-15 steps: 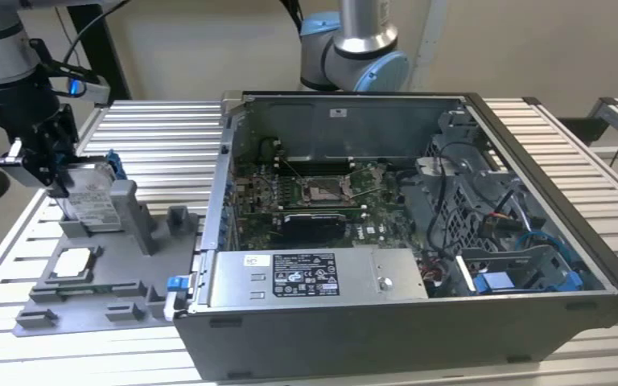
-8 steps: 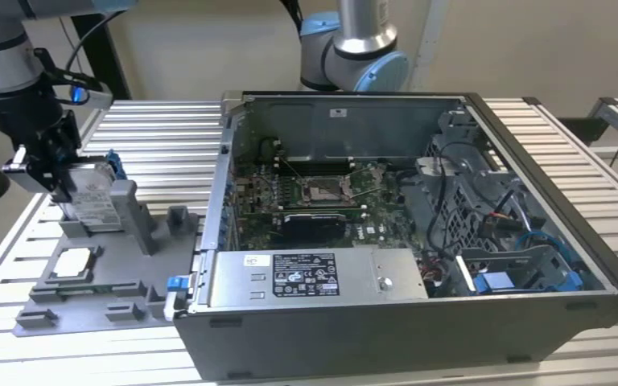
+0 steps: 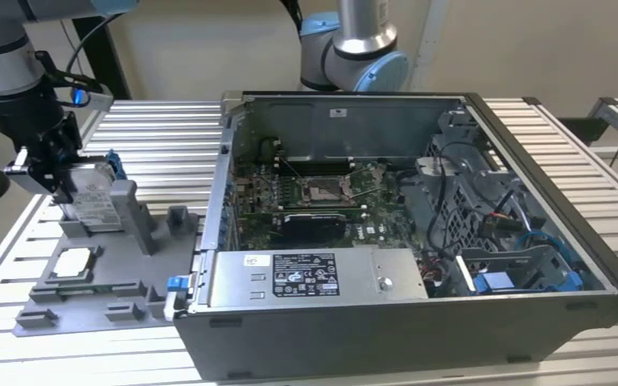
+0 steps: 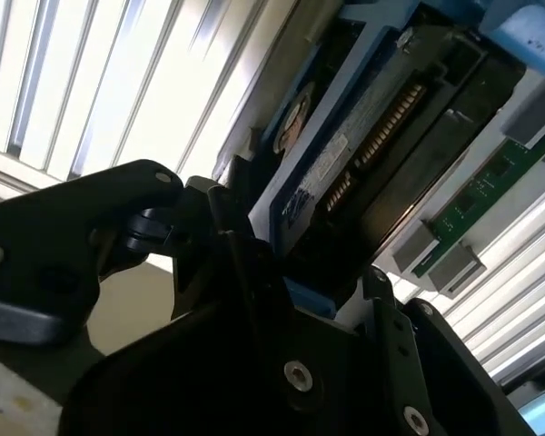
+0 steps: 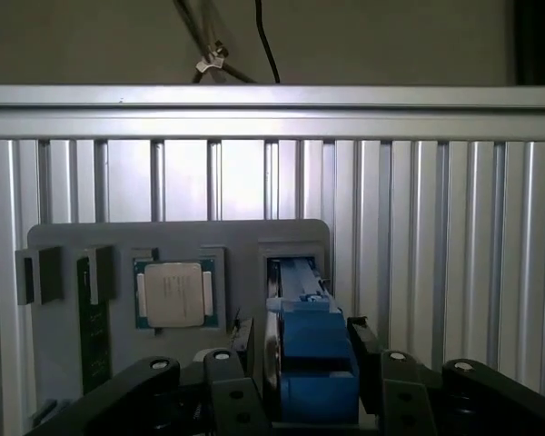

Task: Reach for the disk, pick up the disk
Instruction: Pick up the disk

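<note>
Black claw [image 5: 302, 334] closest to lens in first wrist view, set around disk [image 3: 94, 191]; clamped or loose, cannot tell. Disk upright on edge in slot of grey holder [image 3: 110, 293], at exterior view's left. Square chip [image 5: 173, 292] seated in holder near slot. Holder flat on slatted bench [image 3: 158, 133]. Open computer case [image 3: 395, 326] at exterior view's right.
</note>
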`<state>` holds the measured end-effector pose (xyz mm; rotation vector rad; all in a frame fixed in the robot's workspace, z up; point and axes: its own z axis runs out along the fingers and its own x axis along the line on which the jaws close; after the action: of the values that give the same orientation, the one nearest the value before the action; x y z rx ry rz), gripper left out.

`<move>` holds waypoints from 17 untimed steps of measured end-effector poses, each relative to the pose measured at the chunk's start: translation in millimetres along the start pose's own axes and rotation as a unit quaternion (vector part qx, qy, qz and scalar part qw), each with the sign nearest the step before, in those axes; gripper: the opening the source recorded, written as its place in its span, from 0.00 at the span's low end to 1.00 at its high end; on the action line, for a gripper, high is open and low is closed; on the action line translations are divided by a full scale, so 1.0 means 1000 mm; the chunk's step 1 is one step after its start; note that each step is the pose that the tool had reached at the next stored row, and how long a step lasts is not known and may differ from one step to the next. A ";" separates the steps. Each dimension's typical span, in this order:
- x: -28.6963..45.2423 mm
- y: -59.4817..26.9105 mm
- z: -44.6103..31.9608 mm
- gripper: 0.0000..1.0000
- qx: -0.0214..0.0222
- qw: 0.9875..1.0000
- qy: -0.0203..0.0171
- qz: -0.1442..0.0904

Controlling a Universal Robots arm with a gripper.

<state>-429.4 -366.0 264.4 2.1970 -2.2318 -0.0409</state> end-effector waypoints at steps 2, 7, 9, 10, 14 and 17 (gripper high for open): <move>0.0000 0.0000 0.0000 0.00 0.000 1.000 0.000 0.000; 0.0000 0.0000 0.0000 0.00 0.000 1.000 0.000 0.000; 0.0000 0.0000 0.0000 0.00 0.000 1.000 -0.001 0.000; 0.0000 0.0000 0.0000 0.00 0.000 1.000 -0.001 0.000; 0.0000 0.0000 0.0001 0.00 0.000 1.000 -0.001 0.000; 0.0001 0.0000 0.0000 0.00 0.000 1.000 -0.001 0.000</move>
<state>-429.4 -366.1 264.4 2.1981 -2.2327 -0.0431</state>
